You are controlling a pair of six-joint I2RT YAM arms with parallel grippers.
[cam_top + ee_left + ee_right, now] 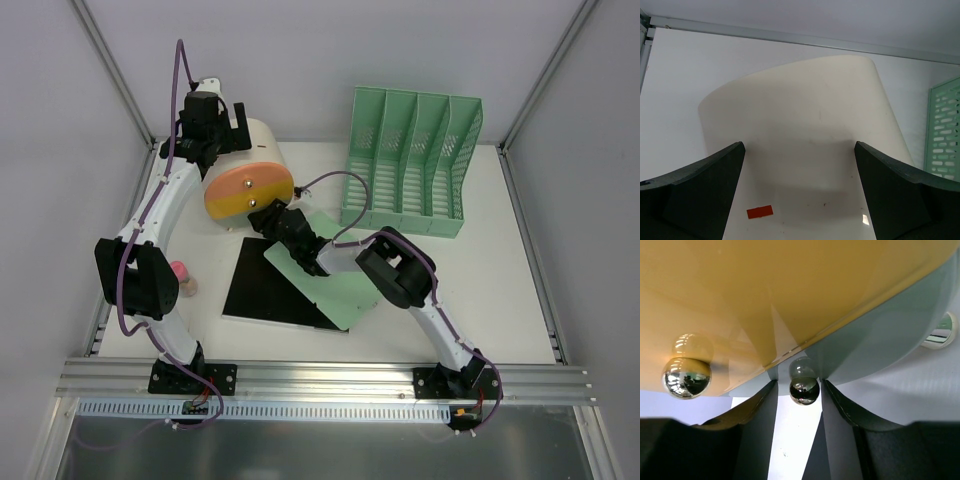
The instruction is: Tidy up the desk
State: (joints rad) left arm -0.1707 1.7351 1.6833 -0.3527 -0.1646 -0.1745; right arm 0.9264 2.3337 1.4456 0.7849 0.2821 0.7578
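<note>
A cream, rounded drawer box (268, 148) with an orange-yellow front (240, 192) and three chrome ball knobs stands at the back left of the white desk (500, 300). My left gripper (238, 126) is open wide over the box's back end, and its fingers (700, 185) are above the cream body (805, 115) without touching it. My right gripper (270, 212) is at the box's front. Its jaws are narrowed around one chrome knob (804, 390), with a thin gap showing on the knob's left (799, 384). Another knob (686, 377) is off to the left.
A mint green file sorter (410, 165) stands at the back right. A black sheet (270, 285) lies at centre, with a mint green folder (345, 290) overlapping it under my right arm. A small pink object (183, 276) sits beside my left arm. A red tag (760, 211) lies on the box.
</note>
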